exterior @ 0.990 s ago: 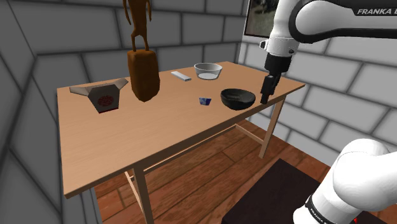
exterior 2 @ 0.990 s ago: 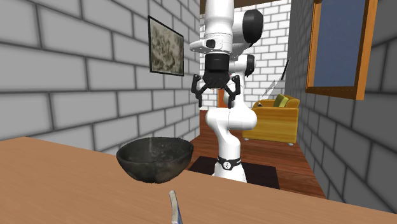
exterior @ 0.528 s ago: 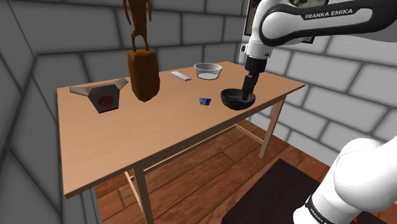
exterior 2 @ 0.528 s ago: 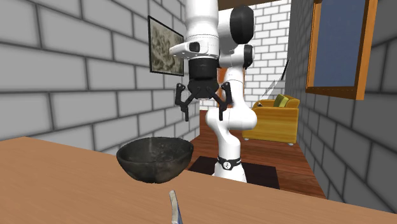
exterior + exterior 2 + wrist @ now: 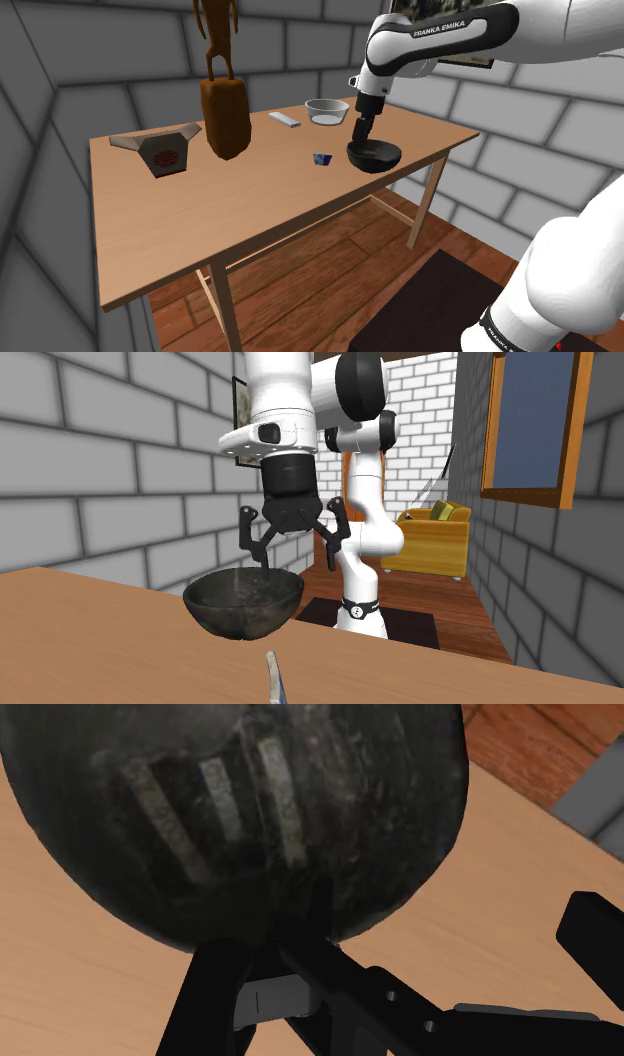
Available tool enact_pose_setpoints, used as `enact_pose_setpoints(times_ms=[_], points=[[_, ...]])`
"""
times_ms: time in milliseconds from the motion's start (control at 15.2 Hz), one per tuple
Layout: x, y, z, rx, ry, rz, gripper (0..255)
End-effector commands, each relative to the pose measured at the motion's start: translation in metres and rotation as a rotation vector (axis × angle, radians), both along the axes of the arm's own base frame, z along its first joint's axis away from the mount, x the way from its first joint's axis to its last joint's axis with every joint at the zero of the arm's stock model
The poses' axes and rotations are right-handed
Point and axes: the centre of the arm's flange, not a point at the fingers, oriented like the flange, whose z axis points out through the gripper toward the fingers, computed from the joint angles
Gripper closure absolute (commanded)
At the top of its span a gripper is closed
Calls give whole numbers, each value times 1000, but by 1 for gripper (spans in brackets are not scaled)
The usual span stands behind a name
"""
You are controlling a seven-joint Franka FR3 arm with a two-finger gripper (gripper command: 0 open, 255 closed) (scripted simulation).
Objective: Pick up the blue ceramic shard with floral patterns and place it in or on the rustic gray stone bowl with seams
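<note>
Wooden table (image 5: 150, 220), dark bowl (image 5: 374, 157) near its edge beneath spread-fingered empty gripper (image 5: 293, 557).

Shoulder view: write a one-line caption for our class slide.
Open gripper hovers over the dark bowl; the blue shard lies on the wooden table beside it.

**What the edges cut and the arm covers**

In the shoulder view the brown carved figure (image 5: 225, 115) is cut by the 12 o'clock edge, so its upper part is lost. The blue shard (image 5: 321, 158), at 9 o'clock of the dark bowl (image 5: 374, 155), is too small to read any pattern. In the second exterior view the arm (image 5: 280, 392) covers most of the wall picture (image 5: 238, 402), and a thin grey piece (image 5: 272, 680) is cut by the 6 o'clock edge. In the wrist view the bowl's rim runs out of the frame.
</note>
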Motion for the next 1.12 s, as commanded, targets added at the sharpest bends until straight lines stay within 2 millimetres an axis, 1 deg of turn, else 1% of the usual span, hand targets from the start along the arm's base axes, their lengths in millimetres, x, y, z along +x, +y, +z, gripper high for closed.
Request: enact_pose_setpoints(times_ms=[0, 462, 528, 1056], points=[[27, 1, -12, 19, -4, 30, 0], [115, 6, -40, 86, -13, 130, 0], [124, 7, -42, 93, -14, 140, 0], [125, 15, -81, 93, -14, 140, 0]])
